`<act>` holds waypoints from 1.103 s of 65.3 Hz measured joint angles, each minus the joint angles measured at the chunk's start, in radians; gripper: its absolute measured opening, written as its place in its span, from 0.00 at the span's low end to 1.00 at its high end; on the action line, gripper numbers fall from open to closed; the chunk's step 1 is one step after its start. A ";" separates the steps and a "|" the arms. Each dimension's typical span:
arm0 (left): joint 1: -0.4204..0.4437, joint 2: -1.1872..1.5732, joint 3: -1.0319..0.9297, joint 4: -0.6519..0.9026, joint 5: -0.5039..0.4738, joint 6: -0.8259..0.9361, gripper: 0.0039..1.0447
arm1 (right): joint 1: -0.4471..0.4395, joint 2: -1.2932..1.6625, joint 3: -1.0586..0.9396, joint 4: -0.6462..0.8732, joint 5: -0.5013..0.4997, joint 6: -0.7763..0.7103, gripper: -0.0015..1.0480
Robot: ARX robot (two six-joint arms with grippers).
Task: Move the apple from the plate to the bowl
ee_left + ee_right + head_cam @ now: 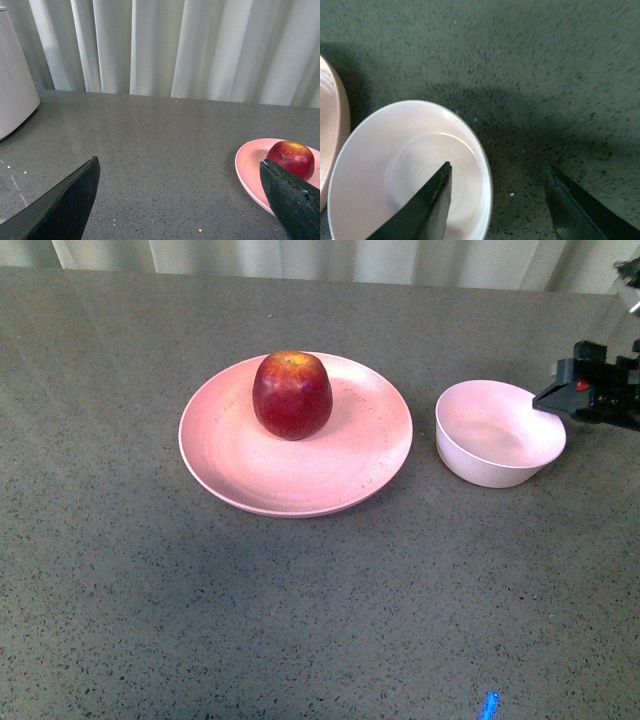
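Tabletop: grey speckled stone, runs under the plate and out past it on every side.
Curtain: pale folds hanging along the table edge beyond the plate.
White thing: some big pale rounded object, well apart from the plate. Only the left wrist view catches it and I can't tell what it is.
Plate: wide shallow pink one, flat on the table, pretty much mid-scene.
Bowl: small, deep, pale pinkish-white, just right of the plate with a thin strip of table between them, not touching. Nothing in it.
Apple: dark red, yellowish patch up top, sitting upright on the plate, a bit toward the plate's far side.
Right gripper: on the bowl's side that faces away from the plate. Jaws are spread apart and hold nothing, one finger over the bowl's inside, the other past the rim over bare table. Can't tell if it touches the rim.
Left gripper: over bare table off to the plate's left, jaws spread wide, nothing between them.
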 joint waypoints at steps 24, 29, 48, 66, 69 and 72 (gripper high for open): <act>0.000 0.000 0.000 0.000 0.000 0.000 0.92 | -0.140 -0.395 -0.237 0.097 -0.125 -0.029 0.91; 0.000 0.000 0.000 0.000 0.000 0.000 0.92 | -0.131 -0.423 -0.344 0.377 0.042 -0.037 0.80; 0.000 0.000 0.000 0.000 0.000 0.000 0.92 | -0.075 -0.596 -0.633 0.731 0.190 -0.049 0.32; 0.000 0.000 0.000 0.000 0.000 0.000 0.92 | -0.003 -0.787 -0.785 0.682 0.279 -0.052 0.02; 0.000 0.000 0.000 0.000 0.000 0.000 0.92 | 0.014 -0.791 -0.814 0.724 0.277 -0.052 0.02; 0.000 0.000 0.000 0.000 0.000 0.000 0.92 | 0.018 -0.804 -0.835 0.719 0.277 -0.052 0.02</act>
